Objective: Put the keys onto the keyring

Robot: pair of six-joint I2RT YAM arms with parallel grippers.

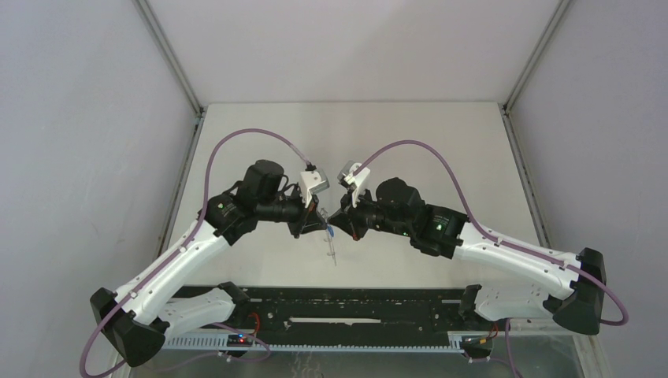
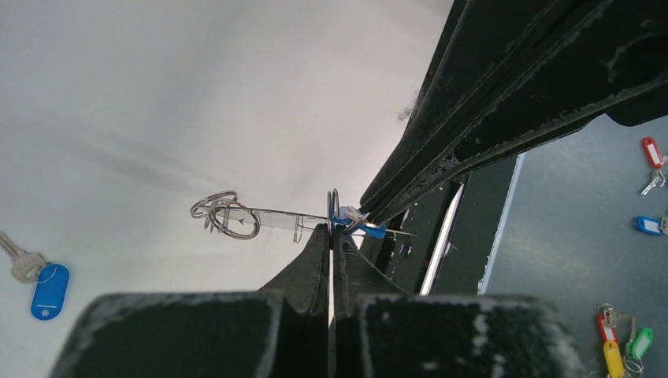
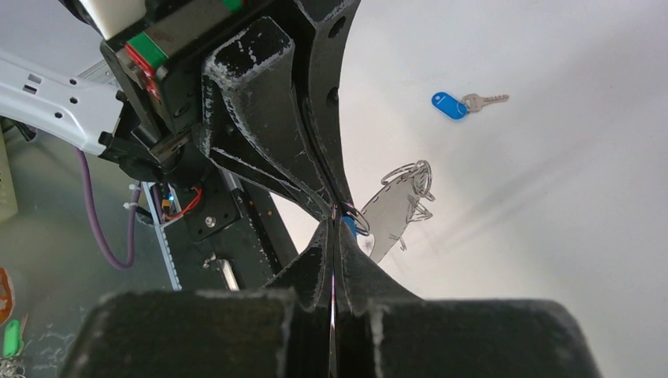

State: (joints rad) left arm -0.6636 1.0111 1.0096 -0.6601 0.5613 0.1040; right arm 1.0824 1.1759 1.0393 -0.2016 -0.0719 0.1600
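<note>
My two grippers meet above the middle of the table. The left gripper (image 1: 319, 223) (image 2: 332, 230) is shut on the rim of the keyring (image 2: 260, 215), a thin grey plate seen nearly edge-on with small wire loops (image 2: 224, 217) at its far end. It hangs below the grippers in the top view (image 1: 334, 253) and shows in the right wrist view (image 3: 394, 206). The right gripper (image 1: 340, 221) (image 3: 334, 222) is shut on the key with the lighter blue tag (image 2: 375, 231) (image 3: 349, 227) (image 1: 332, 233), right against the ring. The second key, with a darker blue tag (image 2: 49, 290) (image 3: 449, 105), lies loose on the table.
A black rail (image 1: 339, 311) runs along the table's near edge. Beyond it, on the grey floor, lie other keys with red (image 2: 651, 151), blue (image 2: 648, 225) and yellow and green tags (image 2: 622, 345). White walls enclose the table (image 1: 441, 134) on three sides.
</note>
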